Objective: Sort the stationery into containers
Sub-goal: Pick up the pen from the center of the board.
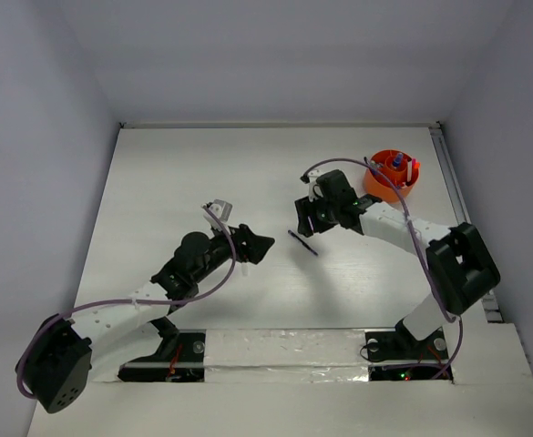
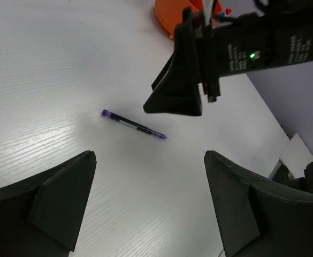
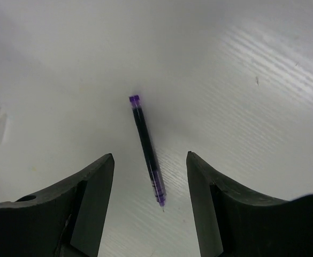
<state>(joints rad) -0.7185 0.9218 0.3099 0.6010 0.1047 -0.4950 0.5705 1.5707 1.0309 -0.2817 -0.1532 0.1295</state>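
At the near edge of the white tabletop, the two black-and-white arms are rising from their bases, with purple cables looping along them. The left arm is reaching from the near left corner toward the middle of the table. There the left gripper is hovering with its dark fingers spread wide and nothing between them.

Just beyond it, a thin dark pen, purple at its ends, is lying flat on the bare surface around the middle of the table. It is touching neither gripper.

The right arm is bending in from the near right corner, and the right gripper is hanging over the pen. In the right wrist view its fingers are standing well apart, one on each side of the pen, and they are grasping nothing.

Farther back, near the far right corner, a round orange plastic cup is standing upright. A small blue-topped item and a few other pieces are sticking up inside it, too small to tell apart.
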